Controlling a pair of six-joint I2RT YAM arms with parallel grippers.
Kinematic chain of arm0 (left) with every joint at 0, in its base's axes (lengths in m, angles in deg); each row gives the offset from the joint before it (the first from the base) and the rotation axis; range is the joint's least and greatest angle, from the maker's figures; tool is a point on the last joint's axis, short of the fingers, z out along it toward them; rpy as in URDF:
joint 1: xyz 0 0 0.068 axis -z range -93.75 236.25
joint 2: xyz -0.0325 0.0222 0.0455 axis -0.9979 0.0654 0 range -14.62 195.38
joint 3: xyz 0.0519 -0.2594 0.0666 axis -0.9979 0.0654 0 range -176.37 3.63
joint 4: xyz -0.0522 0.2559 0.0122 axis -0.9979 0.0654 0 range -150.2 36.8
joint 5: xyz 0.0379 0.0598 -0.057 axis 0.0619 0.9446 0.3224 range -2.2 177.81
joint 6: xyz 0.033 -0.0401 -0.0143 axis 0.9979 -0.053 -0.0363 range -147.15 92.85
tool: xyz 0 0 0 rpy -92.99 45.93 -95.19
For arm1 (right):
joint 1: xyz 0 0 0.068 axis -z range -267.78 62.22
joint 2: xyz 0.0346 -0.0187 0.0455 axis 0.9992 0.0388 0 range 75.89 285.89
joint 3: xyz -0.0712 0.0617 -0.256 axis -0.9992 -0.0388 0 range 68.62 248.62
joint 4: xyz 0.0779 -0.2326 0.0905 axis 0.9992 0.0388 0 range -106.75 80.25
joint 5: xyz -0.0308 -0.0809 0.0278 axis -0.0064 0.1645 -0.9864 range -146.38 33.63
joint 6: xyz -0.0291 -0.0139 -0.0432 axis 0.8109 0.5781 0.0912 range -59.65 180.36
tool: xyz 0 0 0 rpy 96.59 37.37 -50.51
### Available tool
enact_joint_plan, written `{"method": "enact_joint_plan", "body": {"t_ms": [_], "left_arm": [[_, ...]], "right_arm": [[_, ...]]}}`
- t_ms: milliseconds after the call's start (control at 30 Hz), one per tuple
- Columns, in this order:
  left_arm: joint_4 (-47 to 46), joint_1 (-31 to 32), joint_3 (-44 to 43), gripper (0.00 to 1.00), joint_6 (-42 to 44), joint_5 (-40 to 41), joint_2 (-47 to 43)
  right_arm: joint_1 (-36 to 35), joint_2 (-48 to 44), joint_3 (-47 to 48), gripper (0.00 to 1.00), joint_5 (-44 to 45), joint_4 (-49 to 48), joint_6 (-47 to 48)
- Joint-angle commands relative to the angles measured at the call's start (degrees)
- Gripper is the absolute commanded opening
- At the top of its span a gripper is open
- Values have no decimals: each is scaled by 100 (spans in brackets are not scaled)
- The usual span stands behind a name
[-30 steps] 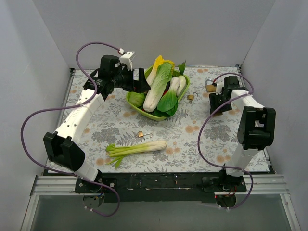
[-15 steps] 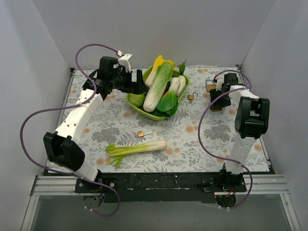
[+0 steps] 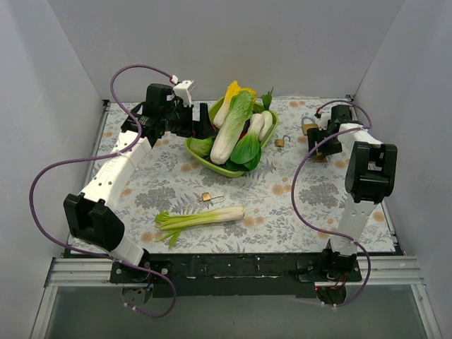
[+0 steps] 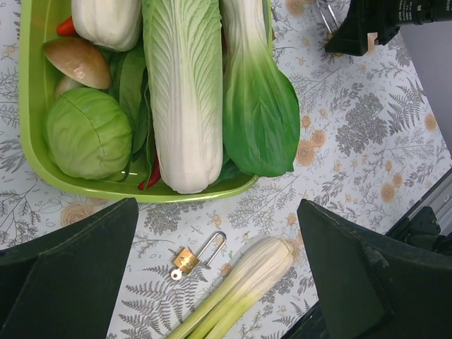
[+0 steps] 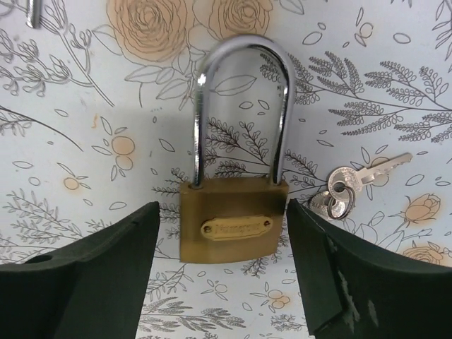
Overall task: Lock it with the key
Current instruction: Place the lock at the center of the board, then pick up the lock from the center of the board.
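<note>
**Right hand open around the brass padlock, key just beside it**

The right hand [image 5: 222,212] was low over the floral worktop [image 5: 395,85] with its two dark fingers [image 5: 92,275] spread apart. A brass padlock [image 5: 232,227] lay flat between them, and as far as could be seen it touched neither finger. Its steel shackle [image 5: 244,49] pointed away from the hand, and both legs met the body. The key [image 5: 371,169], on a small ring with a second one, lay on the worktop just past the finger on the wrist view's right. It was near the padlock's body but apart from it.

The left hand [image 4: 217,212] was wide open and held nothing. It hovered by a green tray [image 4: 28,106] filled with vegetables, among them a napa cabbage [image 4: 180,92], a bok choy [image 4: 258,106] and a round cabbage [image 4: 88,134]. Between its fingers in the wrist view, on the worktop below, lay a smaller padlock [image 4: 185,260] with a long thin shackle, and a bunch of celery lay just beside it.

From overhead the two hands were well apart with the tray between them. A third small padlock [image 3: 280,142] lay between the tray and the right hand.
</note>
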Motion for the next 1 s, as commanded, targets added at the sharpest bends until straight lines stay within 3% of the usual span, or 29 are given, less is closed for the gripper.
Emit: {"method": "enact_joint_plan", "body": {"t_ms": [0, 400, 600, 967], "left_arm": [[-16, -19, 24, 98, -26, 86, -204], [46, -212, 15, 98, -176, -248, -196], [230, -353, -187, 98, -150, -187, -117], [388, -380, -73, 98, -79, -37, -205]], "right_arm": [[23, -464, 431, 83, -219, 173, -21], [-423, -922, 660, 86, -1142, -37, -424], [-1188, -703, 608, 84, -441, -502, -811], [-1514, -281, 178, 77, 676, -1320, -1471]]}}
